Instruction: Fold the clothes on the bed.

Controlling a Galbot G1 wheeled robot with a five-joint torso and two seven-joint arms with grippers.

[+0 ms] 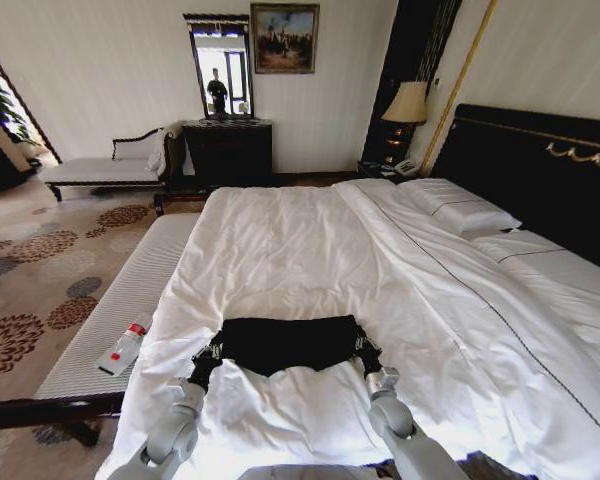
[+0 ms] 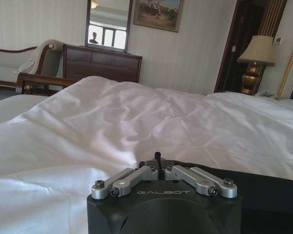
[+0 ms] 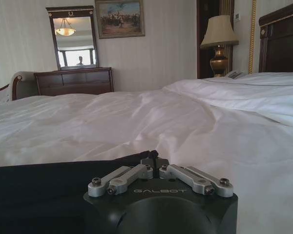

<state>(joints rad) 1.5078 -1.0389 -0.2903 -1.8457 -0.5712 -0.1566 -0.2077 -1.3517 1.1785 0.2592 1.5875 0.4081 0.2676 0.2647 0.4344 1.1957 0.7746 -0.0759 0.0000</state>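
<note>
The clothes, a black T-shirt lying as a wide dark band, rest on the white duvet of the bed near its foot. My left gripper is shut on the shirt's left end and my right gripper is shut on its right end. In the left wrist view the left gripper pinches the black cloth low over the duvet. The right wrist view has the right gripper closed on the cloth in the same way. No lettering shows on the shirt.
A narrow white-cushioned bench runs along the bed's left side with a bottle on it. Pillows and the dark headboard are at the right. A dresser, chaise and lamp line the far wall.
</note>
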